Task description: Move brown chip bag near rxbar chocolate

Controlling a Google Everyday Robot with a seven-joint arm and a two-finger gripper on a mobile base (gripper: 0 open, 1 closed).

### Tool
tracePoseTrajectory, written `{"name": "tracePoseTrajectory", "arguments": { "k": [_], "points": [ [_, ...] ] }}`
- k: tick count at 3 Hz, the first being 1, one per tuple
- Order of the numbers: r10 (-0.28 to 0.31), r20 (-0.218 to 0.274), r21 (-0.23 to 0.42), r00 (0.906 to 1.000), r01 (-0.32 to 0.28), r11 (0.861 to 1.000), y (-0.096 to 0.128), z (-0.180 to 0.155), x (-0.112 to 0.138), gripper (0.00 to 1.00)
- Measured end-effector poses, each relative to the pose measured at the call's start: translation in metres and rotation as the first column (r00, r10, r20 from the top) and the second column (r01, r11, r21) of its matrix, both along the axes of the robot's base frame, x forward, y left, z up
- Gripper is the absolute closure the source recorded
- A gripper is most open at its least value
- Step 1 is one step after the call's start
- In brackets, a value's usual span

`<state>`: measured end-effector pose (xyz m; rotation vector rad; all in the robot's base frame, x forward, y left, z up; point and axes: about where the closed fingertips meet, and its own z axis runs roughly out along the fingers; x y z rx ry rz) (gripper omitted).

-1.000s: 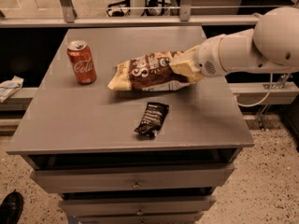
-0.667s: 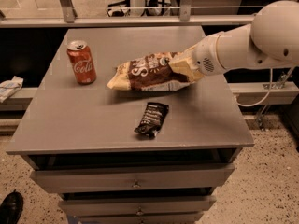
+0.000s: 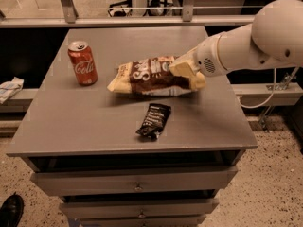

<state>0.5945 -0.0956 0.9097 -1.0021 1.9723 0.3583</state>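
Note:
The brown chip bag (image 3: 150, 76) is dark brown in the middle with pale yellow ends and lies across the middle of the grey table (image 3: 94, 122). My gripper (image 3: 185, 69) comes in from the right on a white arm and is opening at the bag's right end, letting it rest on the tabletop. The rxbar chocolate (image 3: 154, 120) is a small black wrapper lying flat on the table a short way in front of the bag, apart from it.
A red soda can (image 3: 83, 63) stands upright at the back left of the table. Drawers (image 3: 137, 186) sit below the table's front edge. A shoe (image 3: 10, 210) shows on the floor at the lower left.
The bag and my gripper have shifted slightly toward the front of the table, closer to the rxbar. The can and the bar have not moved.

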Motion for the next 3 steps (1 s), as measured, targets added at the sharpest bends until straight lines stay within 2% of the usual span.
{"name": "tracePoseTrajectory", "arguments": {
  "k": [1,2,3],
  "points": [
    [-0.01,-0.006,0.0,0.9999,0.01,1.0,-0.001,0.0,0.0,0.07],
    [-0.02,0.012,0.016,0.9997,0.019,1.0,-0.006,0.0,0.003,0.0],
    [-0.032,0.093,0.1,0.9951,0.023,0.995,-0.047,0.002,0.021,0.0]
  ]
}}
